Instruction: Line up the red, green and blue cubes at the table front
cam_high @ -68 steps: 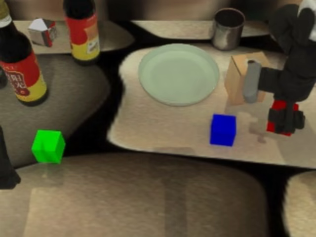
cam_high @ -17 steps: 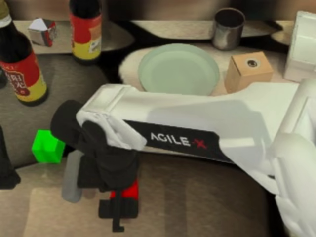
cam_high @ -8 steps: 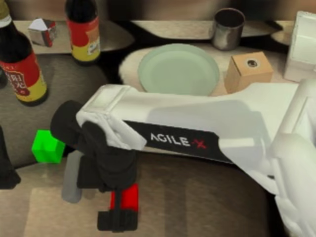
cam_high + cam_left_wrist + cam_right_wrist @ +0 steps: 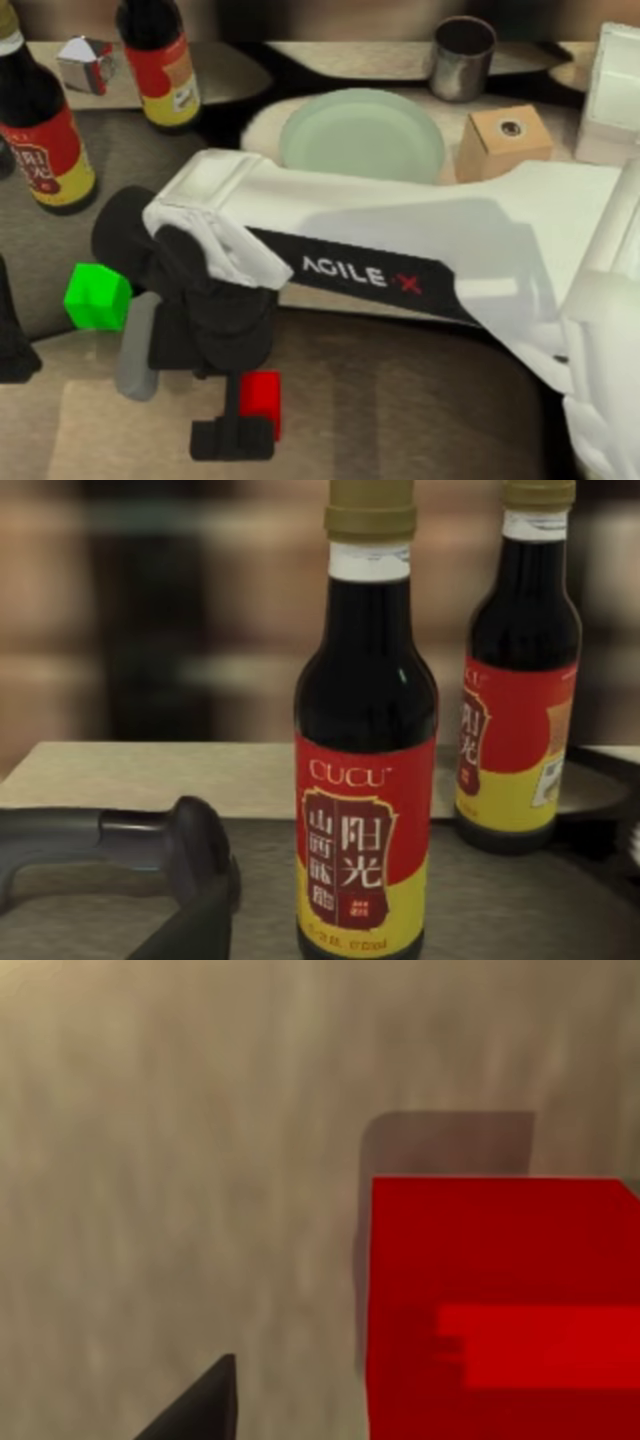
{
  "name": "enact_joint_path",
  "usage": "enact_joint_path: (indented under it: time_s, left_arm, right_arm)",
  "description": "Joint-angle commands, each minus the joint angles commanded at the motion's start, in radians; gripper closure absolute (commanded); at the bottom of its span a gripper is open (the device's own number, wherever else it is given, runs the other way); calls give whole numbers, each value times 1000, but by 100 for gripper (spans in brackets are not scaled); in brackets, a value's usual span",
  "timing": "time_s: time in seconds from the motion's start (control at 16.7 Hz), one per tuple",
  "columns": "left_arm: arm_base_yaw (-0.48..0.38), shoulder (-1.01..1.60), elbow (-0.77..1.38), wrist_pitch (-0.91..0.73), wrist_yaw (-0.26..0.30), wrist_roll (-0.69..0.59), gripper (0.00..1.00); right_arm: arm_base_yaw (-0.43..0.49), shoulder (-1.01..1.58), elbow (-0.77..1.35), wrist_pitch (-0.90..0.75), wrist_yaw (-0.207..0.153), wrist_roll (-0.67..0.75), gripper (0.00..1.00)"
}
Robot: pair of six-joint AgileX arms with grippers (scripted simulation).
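Observation:
The red cube rests on the beige-brown table front, left of centre. My right gripper hangs over it, open. In the right wrist view the red cube stands on the tabletop with its shadow behind it, and one dark fingertip is clear of its side. The green cube sits at the left, just behind the table front, beside the right wrist. The blue cube is hidden under the right arm. My left gripper stays parked at the left edge.
Two soy sauce bottles stand at the back left, near a small faceted block. A pale green plate, a tan cardboard box and a metal cup lie behind the right arm.
The right arm brought the red cube from the right side to the table front. In the last half second its fingers parted and shifted left, leaving the cube standing free.

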Motion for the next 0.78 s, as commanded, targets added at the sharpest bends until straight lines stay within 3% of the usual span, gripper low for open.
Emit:
enact_joint_path:
  time_s: [0.3, 0.78]
  left_arm:
    - [0, 0, 0, 0, 0, 0, 0]
    - [-7, 47, 46, -33, 2, -2, 0]
  right_arm:
    - [2, -24, 141, -171, -1, -1, 0]
    - [-29, -80, 99, -132, -6, 10, 0]
